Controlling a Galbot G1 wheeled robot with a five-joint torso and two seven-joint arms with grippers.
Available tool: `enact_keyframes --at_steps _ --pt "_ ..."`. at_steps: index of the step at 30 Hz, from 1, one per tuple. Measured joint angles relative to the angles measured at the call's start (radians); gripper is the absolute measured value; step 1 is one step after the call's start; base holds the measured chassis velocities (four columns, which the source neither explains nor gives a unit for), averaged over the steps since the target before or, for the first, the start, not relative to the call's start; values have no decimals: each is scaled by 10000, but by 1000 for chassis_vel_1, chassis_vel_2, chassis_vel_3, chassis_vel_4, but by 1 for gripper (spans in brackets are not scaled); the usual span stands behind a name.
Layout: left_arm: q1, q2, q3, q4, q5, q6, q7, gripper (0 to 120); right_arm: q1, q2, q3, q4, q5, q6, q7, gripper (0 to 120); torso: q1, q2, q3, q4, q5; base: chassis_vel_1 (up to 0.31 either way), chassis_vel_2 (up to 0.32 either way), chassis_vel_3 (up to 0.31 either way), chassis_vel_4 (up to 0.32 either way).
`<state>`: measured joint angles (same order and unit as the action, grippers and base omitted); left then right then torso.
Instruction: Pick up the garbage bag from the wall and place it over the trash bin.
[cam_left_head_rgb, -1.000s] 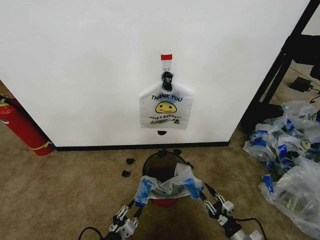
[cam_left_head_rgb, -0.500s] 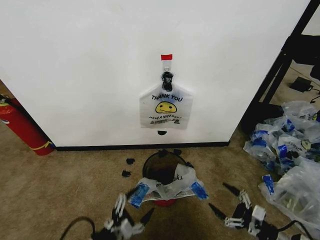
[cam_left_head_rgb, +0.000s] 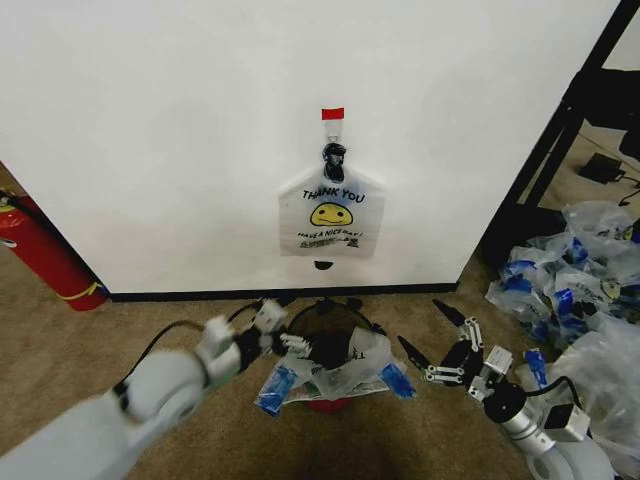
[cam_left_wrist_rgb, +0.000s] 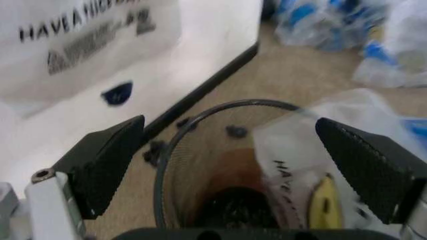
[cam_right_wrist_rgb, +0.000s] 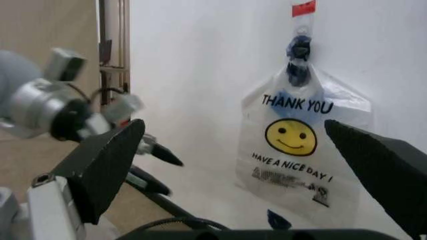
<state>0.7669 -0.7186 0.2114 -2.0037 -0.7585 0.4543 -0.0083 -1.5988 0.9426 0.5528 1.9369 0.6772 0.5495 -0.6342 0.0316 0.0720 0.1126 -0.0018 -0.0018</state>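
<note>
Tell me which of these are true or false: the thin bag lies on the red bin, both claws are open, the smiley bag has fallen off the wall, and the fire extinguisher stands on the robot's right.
1. The garbage bag lies on the trash bin. True, rumpled over its near side.
2. Left gripper and right gripper are open. True.
3. The "THANK YOU" bag has fallen off the wall. False: it hangs there.
4. The fire extinguisher stands on the robot's right. False: on its left.
</note>
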Motion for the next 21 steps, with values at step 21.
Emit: enact_keyframes --at_steps 21 --pt "-3840 -1951 2897 3895 -762 2925 -813 95 -625 790 120 220 -702 423 -55 100 -3 0 -2 2 0 0 0 0 0"
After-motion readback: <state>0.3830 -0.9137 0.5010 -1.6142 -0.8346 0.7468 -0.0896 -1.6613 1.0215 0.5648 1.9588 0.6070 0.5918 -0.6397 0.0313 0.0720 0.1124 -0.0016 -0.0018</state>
